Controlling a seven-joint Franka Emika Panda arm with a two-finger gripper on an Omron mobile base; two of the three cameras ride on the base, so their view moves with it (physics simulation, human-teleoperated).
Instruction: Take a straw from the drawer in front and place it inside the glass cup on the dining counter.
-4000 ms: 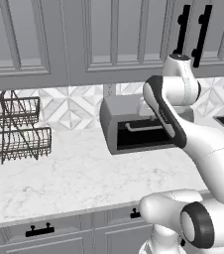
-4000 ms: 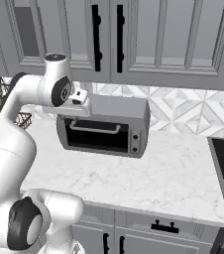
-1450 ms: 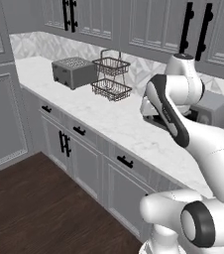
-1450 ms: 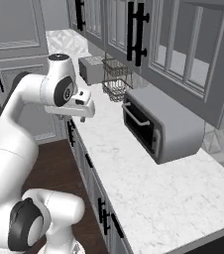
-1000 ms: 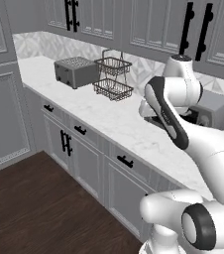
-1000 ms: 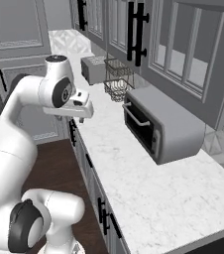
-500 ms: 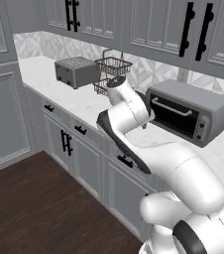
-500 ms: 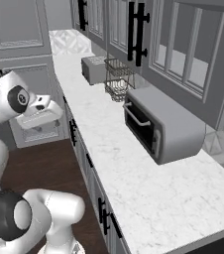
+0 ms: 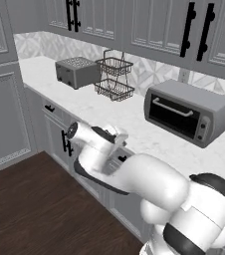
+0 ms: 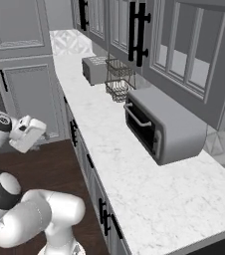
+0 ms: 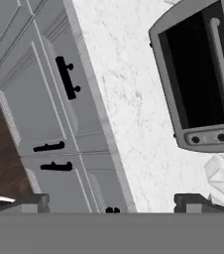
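The gripper (image 11: 111, 201) is seen low before the grey cabinet fronts, its fingertips (image 11: 34, 201) spread wide apart with nothing held between them. Just beyond, the drawer (image 11: 47, 92) with its short black bar handle is observed shut, under the front edge of the marble-look worktop (image 9: 134, 117). Farther back, a toaster oven (image 9: 186, 112) is noted on the worktop, then a wire basket rack (image 9: 114, 74) and a toaster (image 9: 77, 72) toward its far end.
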